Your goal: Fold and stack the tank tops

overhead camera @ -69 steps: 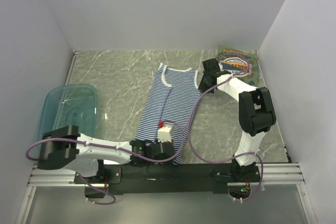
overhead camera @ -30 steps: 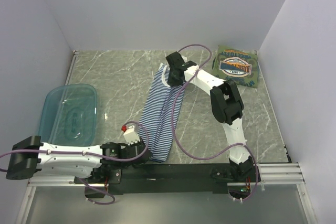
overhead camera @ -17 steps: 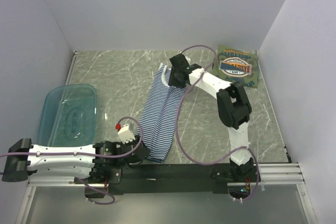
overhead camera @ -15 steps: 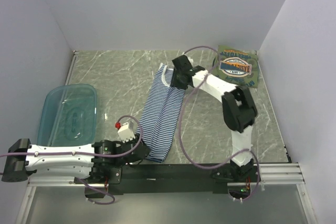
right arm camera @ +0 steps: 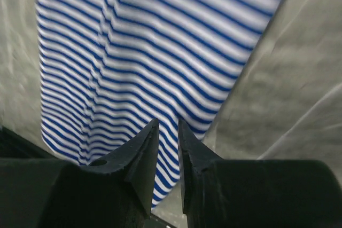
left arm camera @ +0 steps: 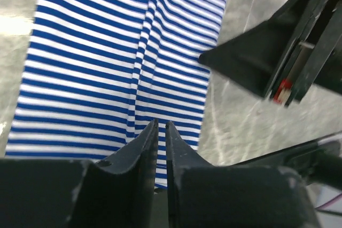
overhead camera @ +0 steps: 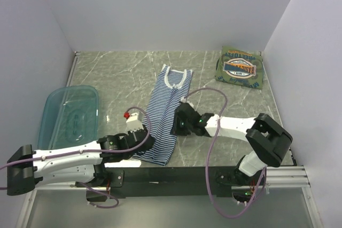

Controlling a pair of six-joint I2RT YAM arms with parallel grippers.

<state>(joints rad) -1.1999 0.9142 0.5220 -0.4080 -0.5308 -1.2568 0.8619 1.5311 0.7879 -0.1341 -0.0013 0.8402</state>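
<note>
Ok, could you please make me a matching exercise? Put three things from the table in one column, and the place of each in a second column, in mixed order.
Things:
1. striped tank top
2. olive-green tank top
3. teal tub

Places:
A. far right corner of the table
B. left side of the table
C. middle of the table

Pairs: 1-C, 2-A, 3-B.

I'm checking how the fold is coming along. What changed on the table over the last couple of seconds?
The striped tank top went from having only its left side folded in to having both sides folded in, making a narrower strip. The right pincer left the neckline and drew back to the strip's right edge, nearer the hem. The left pincer swung out left, then returned to the hem. The olive tank top and teal tub stayed put.
</note>
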